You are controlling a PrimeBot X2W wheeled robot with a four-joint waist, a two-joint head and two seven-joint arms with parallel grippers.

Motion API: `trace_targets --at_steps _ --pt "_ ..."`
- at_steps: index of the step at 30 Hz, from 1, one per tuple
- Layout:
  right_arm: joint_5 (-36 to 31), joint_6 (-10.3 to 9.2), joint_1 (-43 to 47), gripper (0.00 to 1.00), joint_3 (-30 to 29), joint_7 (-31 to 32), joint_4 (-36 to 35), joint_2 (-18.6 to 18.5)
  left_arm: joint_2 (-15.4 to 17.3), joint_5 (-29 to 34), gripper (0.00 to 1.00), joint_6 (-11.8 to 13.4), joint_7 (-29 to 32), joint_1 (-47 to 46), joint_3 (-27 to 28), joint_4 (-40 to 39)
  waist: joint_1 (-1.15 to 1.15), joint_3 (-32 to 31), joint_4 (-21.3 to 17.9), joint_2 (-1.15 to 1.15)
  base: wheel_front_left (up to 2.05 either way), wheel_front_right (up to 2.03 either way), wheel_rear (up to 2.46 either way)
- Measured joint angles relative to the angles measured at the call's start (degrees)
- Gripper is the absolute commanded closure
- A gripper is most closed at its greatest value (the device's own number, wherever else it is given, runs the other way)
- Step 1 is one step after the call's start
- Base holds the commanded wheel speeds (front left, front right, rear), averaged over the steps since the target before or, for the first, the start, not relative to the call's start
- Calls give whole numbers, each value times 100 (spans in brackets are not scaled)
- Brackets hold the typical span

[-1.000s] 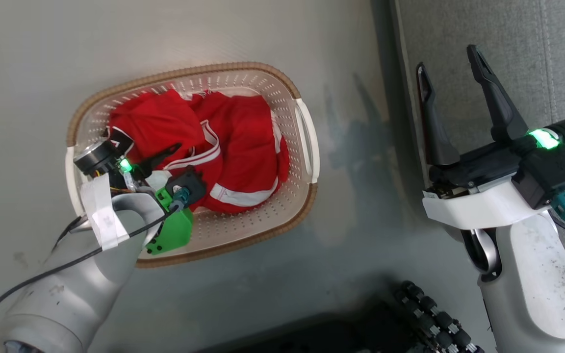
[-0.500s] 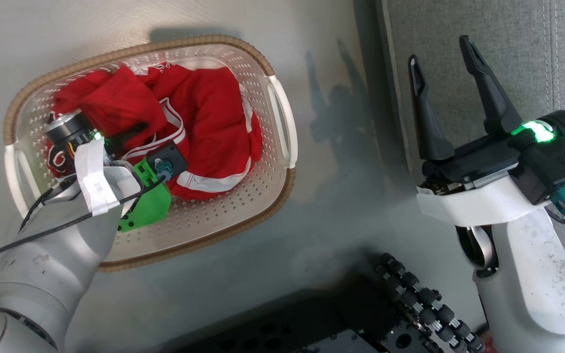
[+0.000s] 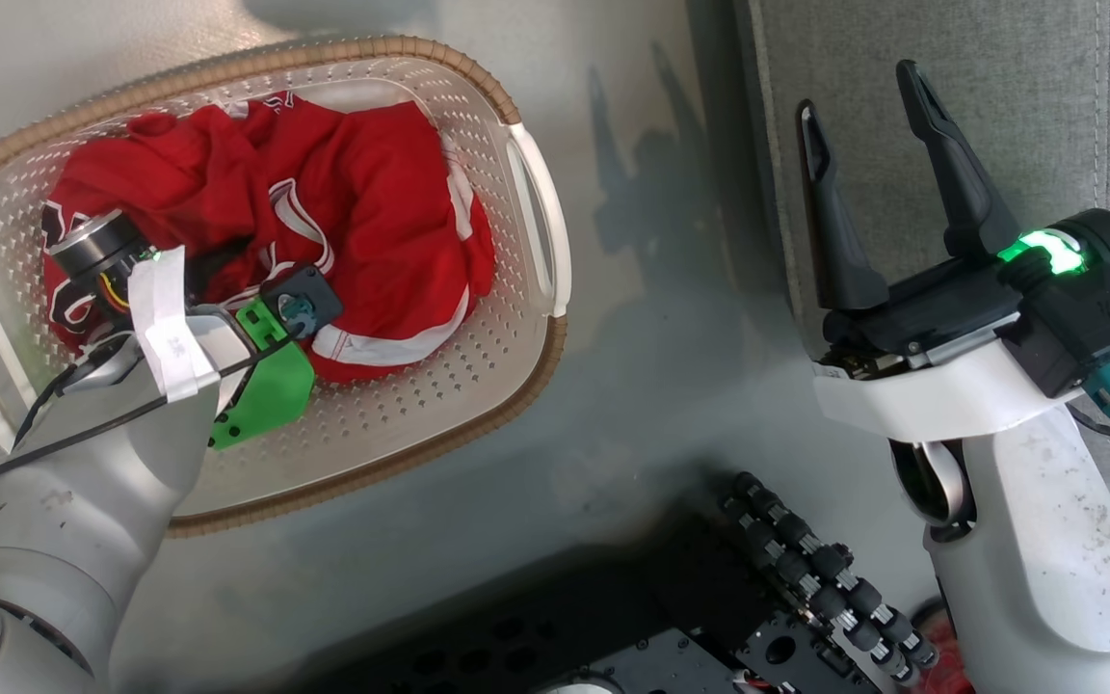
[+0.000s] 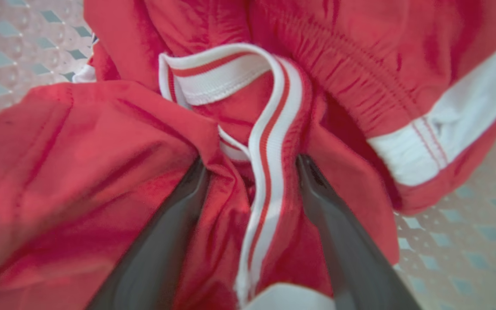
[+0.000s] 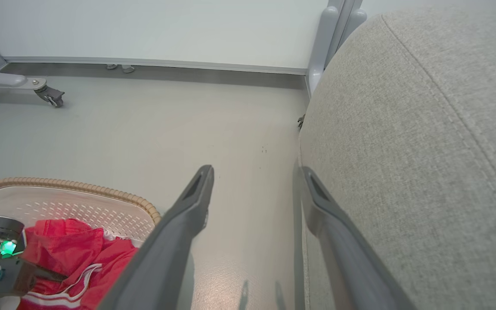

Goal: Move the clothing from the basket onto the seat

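My left gripper (image 4: 251, 161), jaws spread, sits right at crumpled red clothing (image 3: 391, 193) inside the perforated plastic basket (image 3: 478, 318) on glossy grey floor (image 3: 671, 366); my right gripper (image 3: 856, 92), spread and empty, hangs beside the coarse-weave grey seat (image 3: 998, 77).

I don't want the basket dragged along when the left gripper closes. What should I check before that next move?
1. Jaws of the left gripper apart: ok.
2. Cloth between its fingers: ok, the red clothing lies between them.
3. Tips off the floor of the basket: cannot tell, cloth hides the floor beneath them.
4. One garment caught, not two: cannot tell.
5. The right gripper out of the way: ok, open, empty, by the seat's edge.
6. The seat ready: ok, its visible part is bare.
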Motion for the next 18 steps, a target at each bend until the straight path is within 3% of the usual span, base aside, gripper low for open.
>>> trace_targets --at_steps 1,2,8,18 --pt "0 0 -4 0 5 0 4 0 -1 -46 0 0 21 -4 -3 1 0 21 1 0 0 0 0" --pt "0 0 -7 0 14 0 11 1 -1 -158 100 0 49 -9 45 3 0 40 3 0 0 0 0" --pt "-2 0 -14 0 4 0 49 1 -25 -315 100 48 92 -79 104 22 0 76 60 0 0 0 0" --pt "-38 0 -29 0 18 0 181 2 -264 -532 100 63 -445 46 114 -56 0 -233 206 0 0 0 0"
